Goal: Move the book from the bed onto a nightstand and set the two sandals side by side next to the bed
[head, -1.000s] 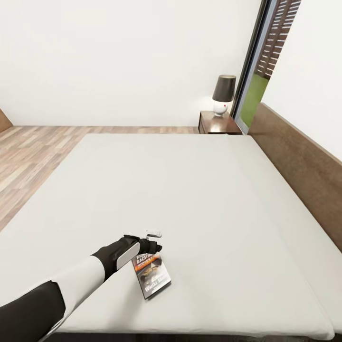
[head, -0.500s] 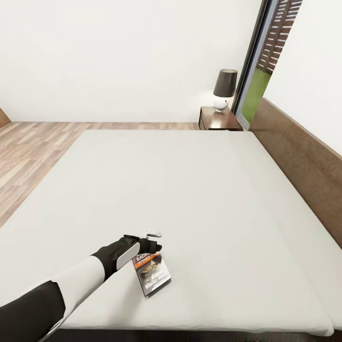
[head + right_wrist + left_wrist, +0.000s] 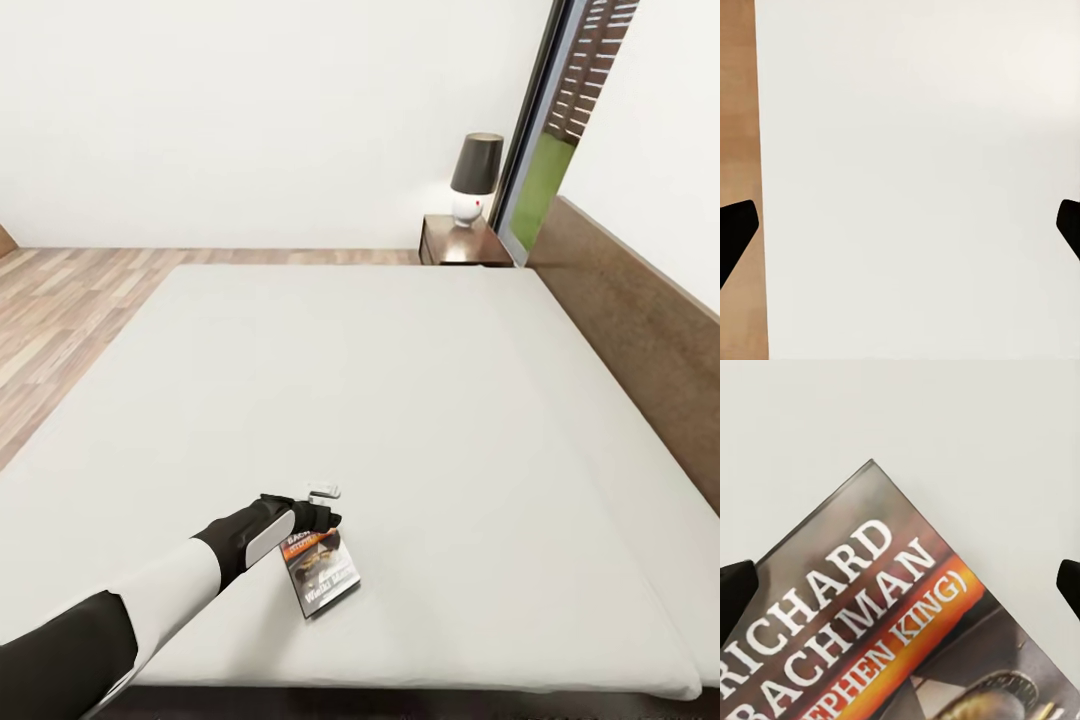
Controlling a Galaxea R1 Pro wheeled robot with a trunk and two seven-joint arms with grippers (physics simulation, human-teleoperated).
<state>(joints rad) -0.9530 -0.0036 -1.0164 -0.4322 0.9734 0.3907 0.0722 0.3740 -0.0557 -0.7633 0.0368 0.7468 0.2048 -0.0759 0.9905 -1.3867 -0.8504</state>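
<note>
Pale grey bed (image 3: 420,400), book (image 3: 322,572) flat near front edge. Left gripper (image 3: 322,512) spread wide directly above book's top end, gripping nothing. Right gripper (image 3: 900,225) likewise spread, empty.

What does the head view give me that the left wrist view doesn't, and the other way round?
Head view alone: the left arm reaching over the bed, the nightstand with a lamp beyond the bed's far corner, the headboard and the wood floor.
Left wrist view alone: the cover lettering up close, with "RICHARD BACHMAN" readable, and the two dark fingertips spread wide at either side of the book.
Both: the book lying flat on the pale mattress, with the left gripper at its top end.
</note>
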